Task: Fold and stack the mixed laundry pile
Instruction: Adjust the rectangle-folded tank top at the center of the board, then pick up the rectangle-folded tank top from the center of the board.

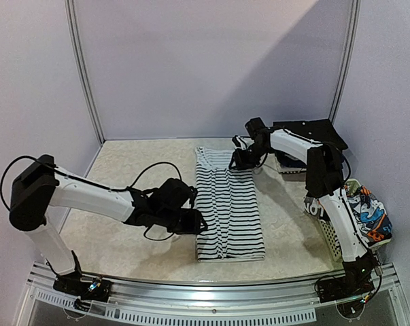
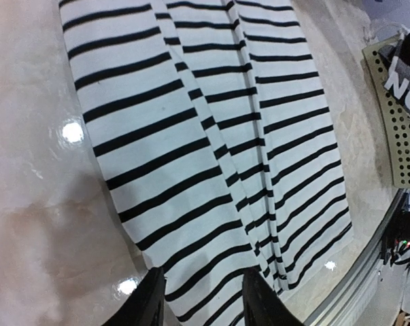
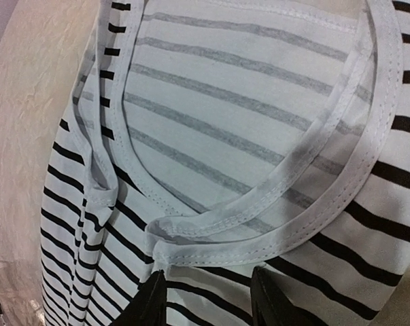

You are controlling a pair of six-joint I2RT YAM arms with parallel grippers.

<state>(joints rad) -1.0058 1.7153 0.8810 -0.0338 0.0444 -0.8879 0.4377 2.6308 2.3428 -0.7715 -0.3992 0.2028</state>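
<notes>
Striped shirt (image 1: 228, 204) sits beneath 2 grippers. The left gripper (image 2: 205, 275) hovers over its left edge near the hem, fingers parted, holding nothing. The right gripper (image 3: 208, 278) hangs above the neckline at the far end, also parted and empty. The shirt lies mid-table (image 1: 123, 163) as a long narrow strip. A printed garment (image 1: 368, 210) waits in the basket (image 1: 330, 234) on the right. Pinching only the top layer would likely pull the side folds open.

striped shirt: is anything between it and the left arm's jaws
Nothing visible does. The left gripper hangs at the left edge of the striped shirt, jaws apart, with only flat striped cloth showing between them. The pale yellow-green basket stands well off to the right.
</notes>
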